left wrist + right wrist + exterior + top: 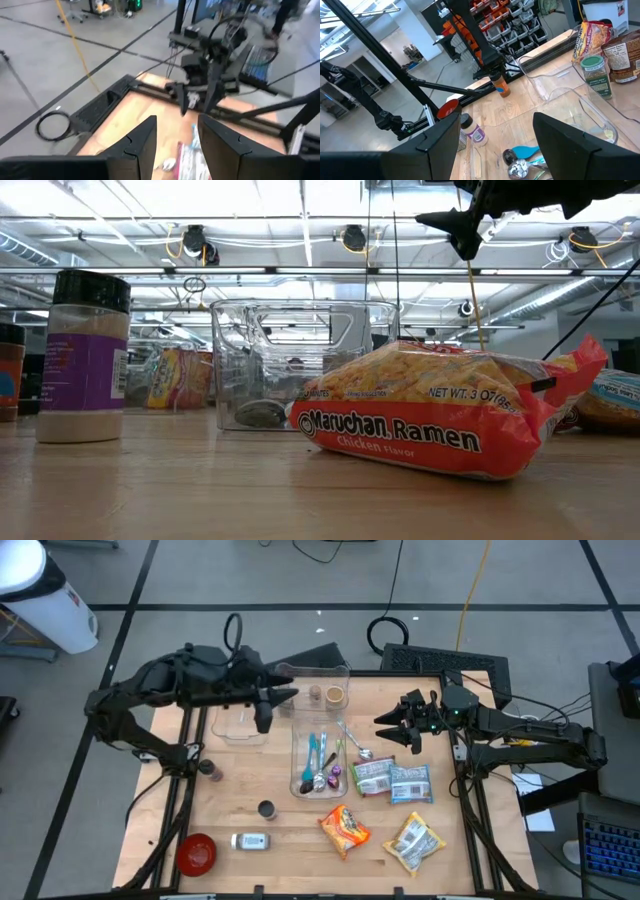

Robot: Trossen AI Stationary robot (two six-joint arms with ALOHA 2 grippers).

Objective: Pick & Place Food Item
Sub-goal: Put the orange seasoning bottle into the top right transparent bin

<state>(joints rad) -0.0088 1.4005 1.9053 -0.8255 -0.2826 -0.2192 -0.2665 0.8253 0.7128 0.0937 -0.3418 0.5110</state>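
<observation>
An orange Maruchan ramen packet lies flat on the wooden table near the front; it fills the low view. A yellow packet lies to its right. Two green and blue packets lie side by side behind them. My left gripper hovers open over the table's far left part, above a clear container; its fingers show apart in its wrist view. My right gripper hovers open at the far right, fingers pointing left, above and beyond the packets. Neither touches anything.
A clear bin with spoons and blue utensils stands mid-table. Another clear container with spice jars stands at the far edge. A red bowl, a lying jar and two small jars sit front left.
</observation>
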